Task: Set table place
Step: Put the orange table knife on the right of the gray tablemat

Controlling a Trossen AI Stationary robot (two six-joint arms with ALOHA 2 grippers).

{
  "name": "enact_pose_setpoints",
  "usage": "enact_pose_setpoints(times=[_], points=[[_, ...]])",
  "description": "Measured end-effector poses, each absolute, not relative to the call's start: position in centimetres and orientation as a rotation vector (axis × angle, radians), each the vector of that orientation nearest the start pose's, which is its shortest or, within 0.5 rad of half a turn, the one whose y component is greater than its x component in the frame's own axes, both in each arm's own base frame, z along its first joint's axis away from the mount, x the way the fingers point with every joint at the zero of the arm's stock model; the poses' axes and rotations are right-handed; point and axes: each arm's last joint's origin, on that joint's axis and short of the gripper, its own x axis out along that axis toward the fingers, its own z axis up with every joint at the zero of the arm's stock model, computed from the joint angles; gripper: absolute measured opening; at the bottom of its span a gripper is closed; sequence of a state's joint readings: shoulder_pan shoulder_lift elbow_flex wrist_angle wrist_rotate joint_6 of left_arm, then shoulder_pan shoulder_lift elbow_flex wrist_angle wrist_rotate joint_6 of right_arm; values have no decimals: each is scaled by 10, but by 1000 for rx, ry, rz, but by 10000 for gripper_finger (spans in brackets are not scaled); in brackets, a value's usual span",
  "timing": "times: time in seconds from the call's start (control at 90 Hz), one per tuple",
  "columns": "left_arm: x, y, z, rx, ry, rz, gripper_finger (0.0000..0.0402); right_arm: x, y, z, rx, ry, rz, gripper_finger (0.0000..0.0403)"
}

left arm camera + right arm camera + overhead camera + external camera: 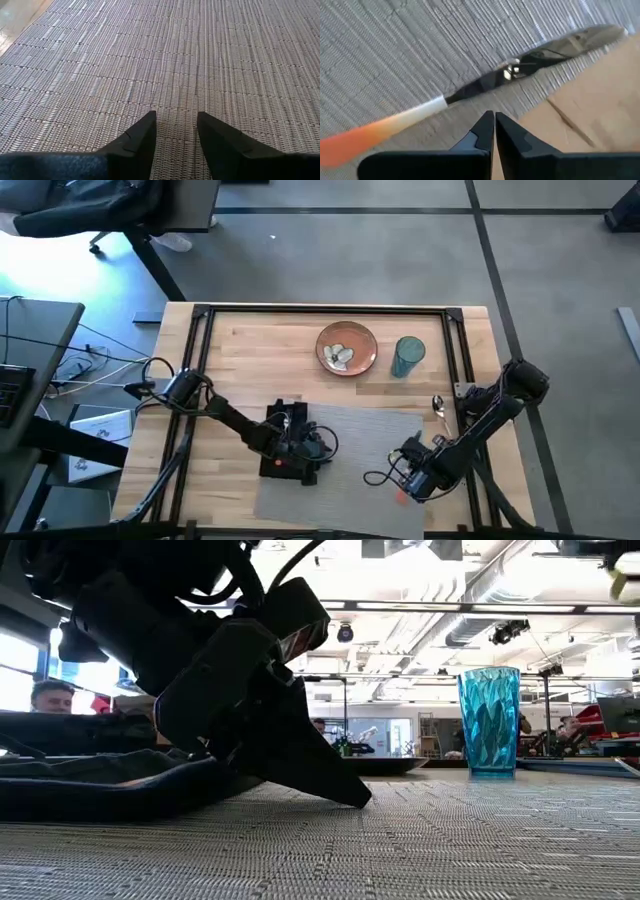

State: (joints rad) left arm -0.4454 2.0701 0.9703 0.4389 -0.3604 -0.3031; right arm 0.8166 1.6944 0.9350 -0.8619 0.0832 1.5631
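Right claw (494,131) sits low at the mat's (350,460) right edge, fingers clenched together on nothing. A utensil (485,82) with orange handle and dark shiny blade, prob. the knife, lies flat just ahead of the tips, apart from them. Its long axis runs crosswise to the claw's line, blade end reaching the mat edge toward bare desk (250,345). Judgement: claw must open and straddle the handle across its width; right arm is the nearer.

Left claw (175,131) is low over the mat's left part, fingers released, empty. Plate (347,347) and blue cup (408,356) stand near the far edge, off the mat. Spoon (438,405) lies beside the mat's far right corner.
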Motion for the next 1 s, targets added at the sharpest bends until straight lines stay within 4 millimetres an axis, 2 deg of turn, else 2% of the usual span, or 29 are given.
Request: enact_pose_setpoints(times=[0.167,0.389,0.822,1.0], points=[[353,-157,86,-34,612,12,129,189,184,139,507,1421,-647,0],[353,-157,86,-34,612,12,129,190,184,139,500,1408,-630,0],[353,-157,86,-33,612,12,129,206,180,139,538,1311,-591,0],[353,-157,86,-33,612,12,129,205,179,146,564,1302,-579,0]])
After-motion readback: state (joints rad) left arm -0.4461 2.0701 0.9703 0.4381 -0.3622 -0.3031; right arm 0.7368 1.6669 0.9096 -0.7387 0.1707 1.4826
